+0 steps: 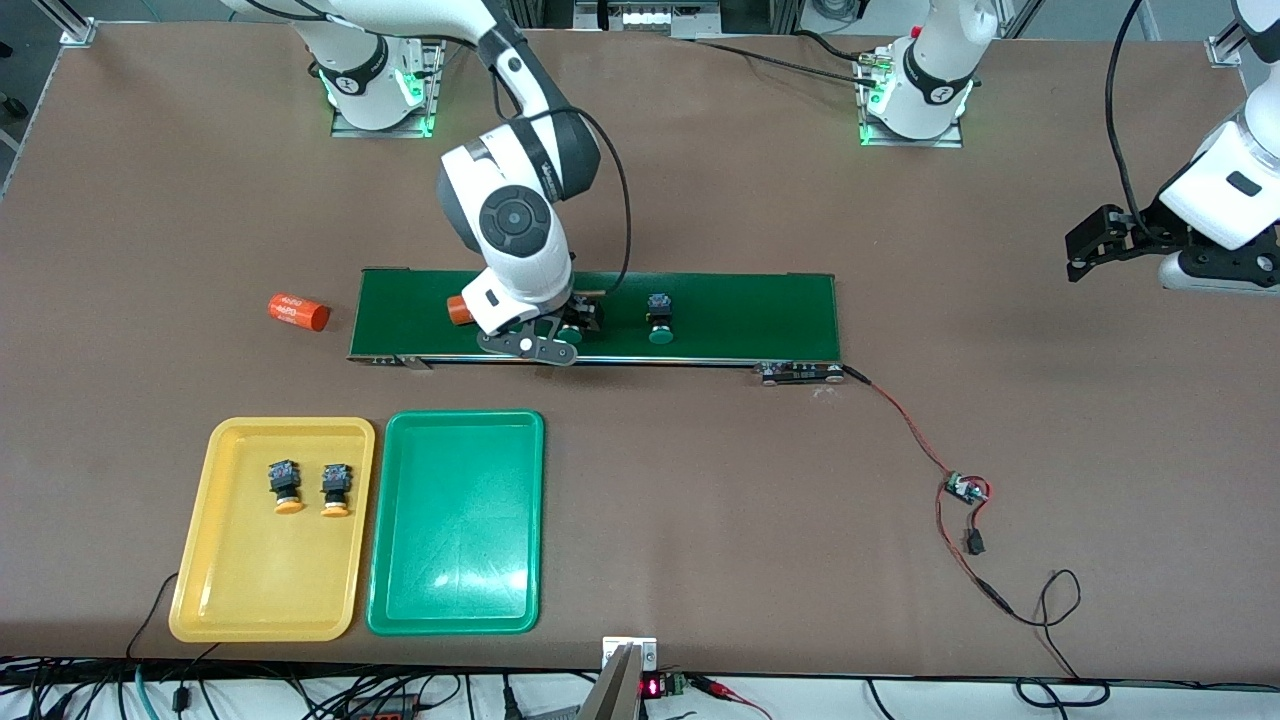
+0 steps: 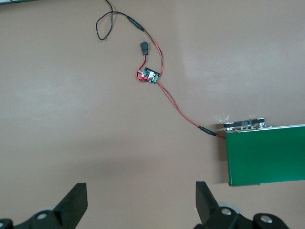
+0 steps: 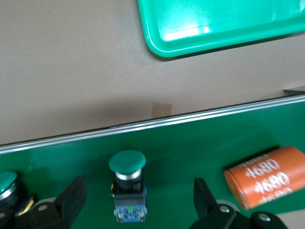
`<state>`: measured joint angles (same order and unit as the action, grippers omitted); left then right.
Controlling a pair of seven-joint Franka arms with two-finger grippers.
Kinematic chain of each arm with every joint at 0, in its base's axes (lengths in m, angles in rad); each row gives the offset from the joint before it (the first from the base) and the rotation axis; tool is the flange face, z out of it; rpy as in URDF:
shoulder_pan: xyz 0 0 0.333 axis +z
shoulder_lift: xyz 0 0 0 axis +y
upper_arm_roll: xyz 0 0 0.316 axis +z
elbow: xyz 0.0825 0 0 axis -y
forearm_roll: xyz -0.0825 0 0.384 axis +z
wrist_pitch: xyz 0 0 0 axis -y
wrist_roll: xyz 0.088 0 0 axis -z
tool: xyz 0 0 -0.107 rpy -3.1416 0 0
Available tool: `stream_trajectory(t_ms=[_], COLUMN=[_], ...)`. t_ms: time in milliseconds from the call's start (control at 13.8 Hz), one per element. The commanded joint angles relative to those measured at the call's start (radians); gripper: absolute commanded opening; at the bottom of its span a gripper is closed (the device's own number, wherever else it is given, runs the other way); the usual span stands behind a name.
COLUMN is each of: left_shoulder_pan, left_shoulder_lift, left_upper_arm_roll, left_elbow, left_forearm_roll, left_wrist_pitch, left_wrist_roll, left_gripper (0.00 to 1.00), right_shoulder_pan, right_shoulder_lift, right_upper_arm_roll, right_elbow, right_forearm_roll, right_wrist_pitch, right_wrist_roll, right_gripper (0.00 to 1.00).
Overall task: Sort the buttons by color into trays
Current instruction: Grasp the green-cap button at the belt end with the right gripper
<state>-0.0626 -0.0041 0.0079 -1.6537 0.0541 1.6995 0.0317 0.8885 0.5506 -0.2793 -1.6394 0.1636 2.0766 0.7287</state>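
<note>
The left gripper [image 2: 140,202] hangs with its fingers [image 2: 74,202] spread wide over bare brown bench [image 2: 71,119], near the end of the dark-green conveyor belt [image 2: 267,155], from which a red-and-black wire [image 2: 178,107] runs to a small circuit board [image 2: 150,75] with what looks like a lit red light.

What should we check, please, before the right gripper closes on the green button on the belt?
1. Right gripper open: ok.
2. Green button between its fingers: ok.
3. Orange cylinder apart from the fingers: ok.
4. Second green button apart, nearer the left arm's end of the conveyor belt: ok.
5. Green tray holds nothing: ok.
6. Left gripper waits open over the table, off the belt's end: ok.
</note>
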Motion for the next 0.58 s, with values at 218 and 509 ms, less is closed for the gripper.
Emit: stream_trajectory(t_ms=[218,509], left_shoulder_pan=[0.000,0.000], left_shoulder_lift=[0.007,0.007], left_upper_arm_roll=[0.000,0.000], left_elbow=[0.015,0.015], left_forearm_roll=[-0.016,-0.016], left_wrist_pitch=[0.003,0.003], left_wrist_roll=[0.004,0.004], left_gripper=[1.00,1.00], right_shoulder_pan=[0.035,0.046], right_shoulder_lift=[0.067,0.091], right_upper_arm_roll=[-0.006,-0.004], right_elbow=[0.010,0.003], right_forearm_roll=[-0.006,0.014], right_wrist_pitch=[0.025,0.019], right_wrist_roll=[0.006,0.000], right_gripper=[1.00,0.79])
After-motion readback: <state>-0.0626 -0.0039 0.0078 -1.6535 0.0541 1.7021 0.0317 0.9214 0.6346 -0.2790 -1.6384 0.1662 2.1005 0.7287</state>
